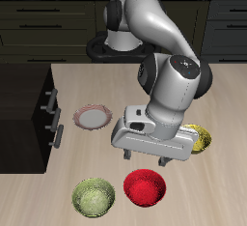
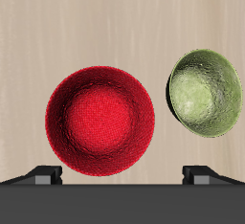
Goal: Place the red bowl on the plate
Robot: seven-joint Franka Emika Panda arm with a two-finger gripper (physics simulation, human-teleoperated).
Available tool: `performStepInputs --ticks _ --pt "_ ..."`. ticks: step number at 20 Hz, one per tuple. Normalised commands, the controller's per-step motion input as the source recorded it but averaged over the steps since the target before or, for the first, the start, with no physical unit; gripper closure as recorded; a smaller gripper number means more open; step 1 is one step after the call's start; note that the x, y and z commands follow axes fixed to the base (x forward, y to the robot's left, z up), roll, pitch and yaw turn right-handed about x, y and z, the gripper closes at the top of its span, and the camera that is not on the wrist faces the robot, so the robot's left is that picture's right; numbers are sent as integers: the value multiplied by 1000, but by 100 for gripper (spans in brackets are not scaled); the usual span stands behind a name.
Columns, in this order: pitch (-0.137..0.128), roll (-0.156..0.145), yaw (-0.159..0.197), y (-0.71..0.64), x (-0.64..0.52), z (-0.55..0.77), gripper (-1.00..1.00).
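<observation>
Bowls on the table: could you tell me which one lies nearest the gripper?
The bright red bowl, directly below the gripper; the green bowl sits beside it, the yellow bowl behind the arm.

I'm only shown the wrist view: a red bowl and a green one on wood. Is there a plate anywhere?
Observer: Yes. The plate lies farther back on the table, bare, well apart from the red bowl.
Operator: Anything else I'm missing?
Observer: A yellow bowl, partly hidden behind the gripper, not as far back as the plate.
</observation>
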Motion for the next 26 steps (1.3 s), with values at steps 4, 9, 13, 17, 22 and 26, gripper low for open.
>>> performStepInputs --ticks 4,9,13,17,22,26 --pt "38 -8 -27 -100 7 -197 -100" --pt "21 -15 -9 -71 24 -158 -100" --pt "25 -13 -18 -141 46 -151 -100" --pt "23 -12 7 -144 25 -215 -100" --pt "41 -5 -13 -111 24 -253 -100" --pt "51 106 -84 -39 19 -215 -100"
